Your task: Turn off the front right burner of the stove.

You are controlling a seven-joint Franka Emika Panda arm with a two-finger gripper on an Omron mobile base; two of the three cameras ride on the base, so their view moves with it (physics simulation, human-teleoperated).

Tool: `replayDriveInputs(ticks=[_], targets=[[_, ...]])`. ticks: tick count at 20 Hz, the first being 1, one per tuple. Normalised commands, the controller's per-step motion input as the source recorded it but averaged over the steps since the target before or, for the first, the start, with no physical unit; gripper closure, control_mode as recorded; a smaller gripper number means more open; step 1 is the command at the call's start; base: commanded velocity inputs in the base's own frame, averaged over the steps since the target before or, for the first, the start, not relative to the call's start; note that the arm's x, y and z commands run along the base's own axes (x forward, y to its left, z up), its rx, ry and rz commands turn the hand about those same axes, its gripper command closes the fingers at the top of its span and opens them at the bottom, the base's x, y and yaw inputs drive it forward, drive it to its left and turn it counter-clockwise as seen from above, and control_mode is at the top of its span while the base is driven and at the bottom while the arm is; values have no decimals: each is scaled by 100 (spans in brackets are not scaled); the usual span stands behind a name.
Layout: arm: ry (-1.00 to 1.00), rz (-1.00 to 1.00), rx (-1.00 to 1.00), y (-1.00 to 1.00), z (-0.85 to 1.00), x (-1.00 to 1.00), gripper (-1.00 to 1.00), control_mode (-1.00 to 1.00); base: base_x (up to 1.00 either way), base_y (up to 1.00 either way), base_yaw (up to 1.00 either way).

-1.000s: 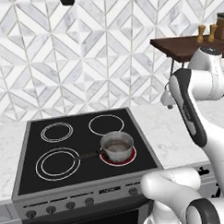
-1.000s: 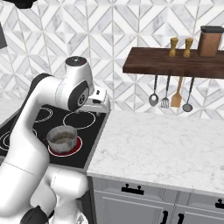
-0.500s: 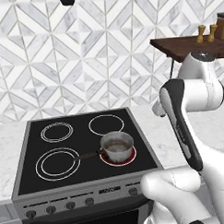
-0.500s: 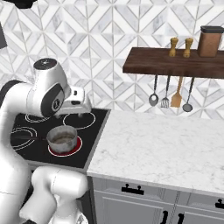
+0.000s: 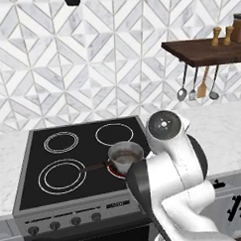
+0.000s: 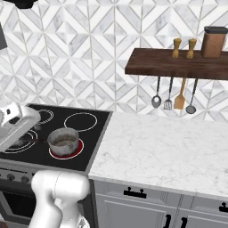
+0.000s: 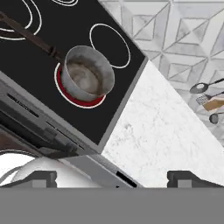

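The stove (image 5: 70, 169) is a black glass top with white rings on it and a grey front panel with a row of small dark knobs (image 5: 55, 225). The front right burner (image 6: 79, 150) glows red. A small steel saucepan (image 6: 63, 140) sits right on it and covers most of the red, so the glow shows as a rim around the pan's base. The saucepan has a long dark handle (image 7: 30, 37) that points away over the cooktop toward the big double ring (image 5: 61, 175). The pan looks empty inside.

The white arm (image 5: 170, 180) bends over the front right corner of the stove. In the hand view the end effector (image 7: 111, 178) hangs above the stove's front edge, near where the black glass meets the white marble bench (image 6: 164, 151). Its two dark finger tips (image 7: 41, 178) are far apart, with nothing between them. It is not touching the pan or the knobs.

To the right of the stove, a dark wooden shelf (image 6: 178, 67) hangs on the tiled wall. A ladle (image 6: 156, 100) and a wooden spatula (image 6: 180, 101) hang under it beside other tools. Two small shakers (image 6: 184, 47) and a brown jar (image 6: 213, 42) stand on top.
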Motion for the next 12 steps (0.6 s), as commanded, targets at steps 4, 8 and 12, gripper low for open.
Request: replayDriveInputs(ticks=[4, 8, 12], targets=[[-6, 37, -55, 100, -24, -81, -100, -100, 0, 0, 0], [-3, 39, -54, 100, -25, -75, -100, -100, 0, 0, 0], [0, 39, -46, 99, -58, -55, -100, -100, 0, 0, 0]])
